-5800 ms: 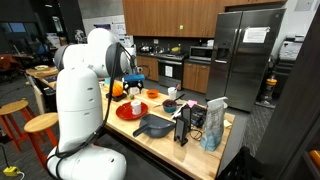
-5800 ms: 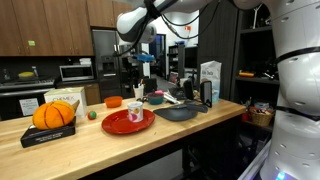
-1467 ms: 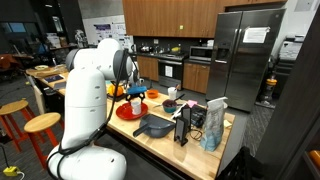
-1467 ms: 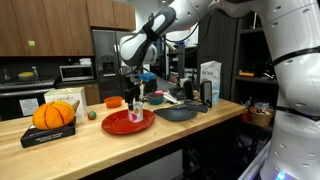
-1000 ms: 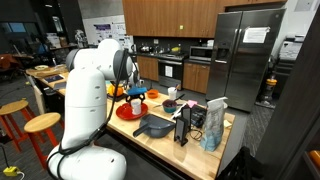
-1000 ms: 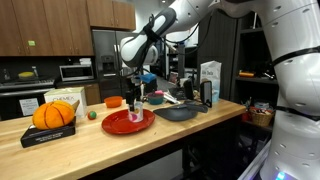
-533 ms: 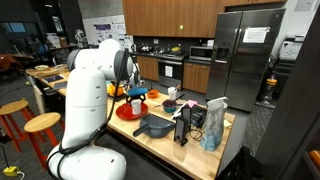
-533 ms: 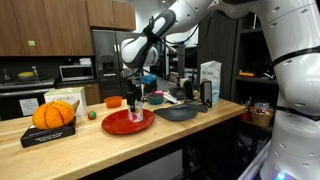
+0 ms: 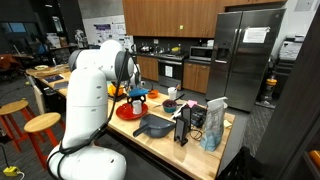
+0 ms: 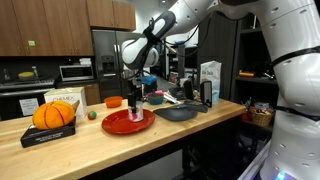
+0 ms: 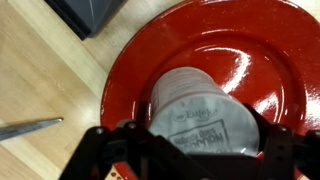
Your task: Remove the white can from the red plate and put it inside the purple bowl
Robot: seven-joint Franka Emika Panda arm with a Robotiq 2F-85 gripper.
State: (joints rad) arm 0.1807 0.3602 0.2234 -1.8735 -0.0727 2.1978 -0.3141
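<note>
The wrist view shows the can up close. The black two-fingered tool is starting to close around the short white cylindrical can, with one dark pad on each side of it. The can's lid is dull grey-white, and small print runs along its near edge. Under it is the wide, round, glossy red plate, whose glaze carries bright glints. The can sits left of the plate's middle. This view cannot tell whether its base still touches the plate.

In both exterior views the tool hangs upright over the plate, which lies flat on the pale wooden desk. The can shows there as a small white cylinder between the fingers.
</note>
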